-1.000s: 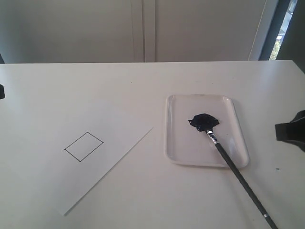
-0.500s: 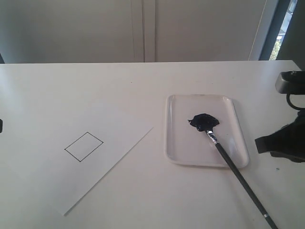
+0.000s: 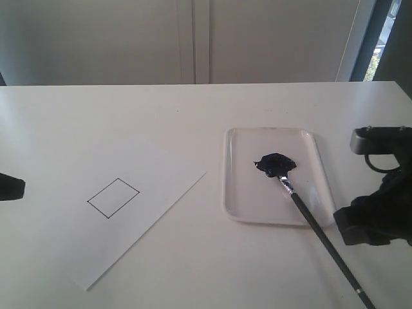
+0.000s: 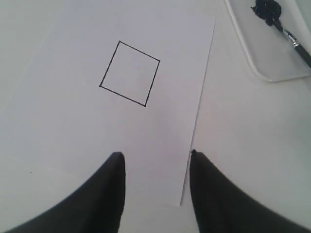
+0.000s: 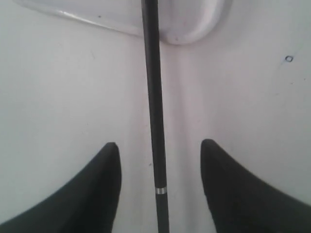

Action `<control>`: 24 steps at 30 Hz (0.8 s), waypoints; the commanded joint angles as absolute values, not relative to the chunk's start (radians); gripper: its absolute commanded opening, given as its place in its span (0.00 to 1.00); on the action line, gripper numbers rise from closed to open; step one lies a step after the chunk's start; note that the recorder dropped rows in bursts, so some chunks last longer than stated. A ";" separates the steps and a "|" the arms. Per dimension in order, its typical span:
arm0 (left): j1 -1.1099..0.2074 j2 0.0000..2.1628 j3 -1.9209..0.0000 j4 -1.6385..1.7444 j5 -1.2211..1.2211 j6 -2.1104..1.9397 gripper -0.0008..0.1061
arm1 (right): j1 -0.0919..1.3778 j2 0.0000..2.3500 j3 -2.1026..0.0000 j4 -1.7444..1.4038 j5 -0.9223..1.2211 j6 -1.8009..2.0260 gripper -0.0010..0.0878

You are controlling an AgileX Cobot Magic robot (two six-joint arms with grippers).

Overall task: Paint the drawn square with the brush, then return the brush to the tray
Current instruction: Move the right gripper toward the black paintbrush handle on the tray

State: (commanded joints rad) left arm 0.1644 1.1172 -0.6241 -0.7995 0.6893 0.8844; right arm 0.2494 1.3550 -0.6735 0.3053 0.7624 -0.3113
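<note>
The left gripper (image 4: 155,156) hangs open and empty over the paper sheet (image 3: 129,225), whose drawn square (image 3: 113,197) is unpainted. In the tray (image 3: 246,193) the brush (image 3: 320,233) lies with its bristles in the paint blob (image 3: 276,164) and its handle out over the rim. The right gripper (image 5: 160,143), open, straddles that handle without touching it. Pickup looks like the step in hand; next it must lower and close squarely.

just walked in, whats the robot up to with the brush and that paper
The right gripper hangs open over the brush handle, a finger on either side, not yet gripping. The brush lies with its bristles in the paint blob on the tray, its handle running out over the rim onto the table. The drawn square on the paper sheet is a bare outline, unpainted. The left gripper, also open, is over the sheet's edge.
</note>
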 joint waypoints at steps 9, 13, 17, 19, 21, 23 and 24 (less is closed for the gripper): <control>0.085 1.120 -0.624 -0.610 0.596 0.709 0.45 | 0.319 1.434 -0.674 0.276 0.728 -0.311 0.55; 0.085 1.147 -0.624 -0.612 0.592 0.709 0.45 | 0.348 1.451 -0.674 0.179 0.704 -0.204 0.55; 0.085 1.203 -0.624 -0.619 0.592 0.709 0.45 | 0.368 1.471 -0.674 0.094 0.706 -0.111 0.55; 0.085 1.224 -0.624 -0.622 0.583 0.709 0.45 | 0.370 1.479 -0.674 0.098 0.704 -0.111 0.55; 0.085 1.240 -0.624 -0.622 0.566 0.709 0.45 | 0.376 1.492 -0.674 0.098 0.702 -0.111 0.55; 0.085 1.252 -0.628 -0.625 0.560 0.709 0.45 | 0.379 1.509 -0.674 0.098 0.702 -0.111 0.55; 0.085 1.257 -0.630 -0.627 0.558 0.709 0.45 | 0.381 1.518 -0.674 0.098 0.702 -0.111 0.55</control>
State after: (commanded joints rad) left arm 0.0854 1.2572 -0.6298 -0.6266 0.5576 0.7093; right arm 0.3809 1.5183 -0.6735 0.0985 0.7018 -0.1112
